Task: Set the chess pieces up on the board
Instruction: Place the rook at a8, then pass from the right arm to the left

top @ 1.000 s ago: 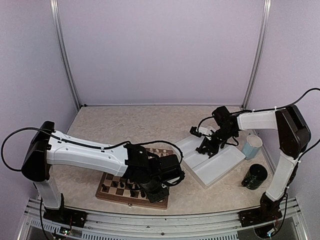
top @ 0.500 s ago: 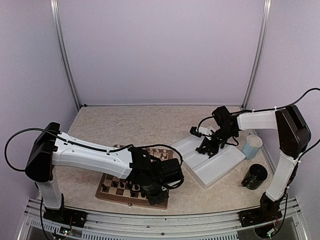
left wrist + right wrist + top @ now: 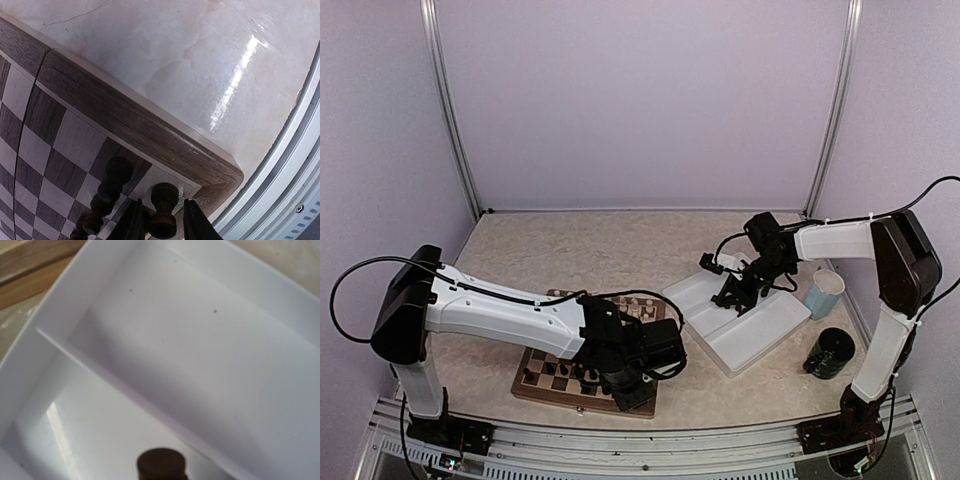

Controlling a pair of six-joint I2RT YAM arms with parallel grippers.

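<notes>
- Since the earlier frame the left arm (image 3: 500, 312) has hardly moved, and its wrist still sits over the near right corner of the chessboard (image 3: 125, 117)
- Left gripper (image 3: 162, 224): jaws slightly apart, straddling a dark chess piece (image 3: 164, 200) that stands upright on the light corner square; slim gaps show on both sides, so it looks released rather than pinched
- More dark pieces (image 3: 112, 180) stand in a line just beside it along the near rank
- Right gripper (image 3: 733, 297): jaws together over the white divided tray (image 3: 60, 305), apparently nipping a second dark piece (image 3: 160, 464), of which only the rounded top shows
- Handling, as judged: turned figures, rigid, very light, smooth-sided and top-heavy on a narrow base, so easily toppled by a brushing finger
- Best hold is across the neck just under the head, jaws vertical, lifting straight up clear of neighbours
- Chessboard lies flat on the marbled desk (image 3: 175, 50)
</notes>
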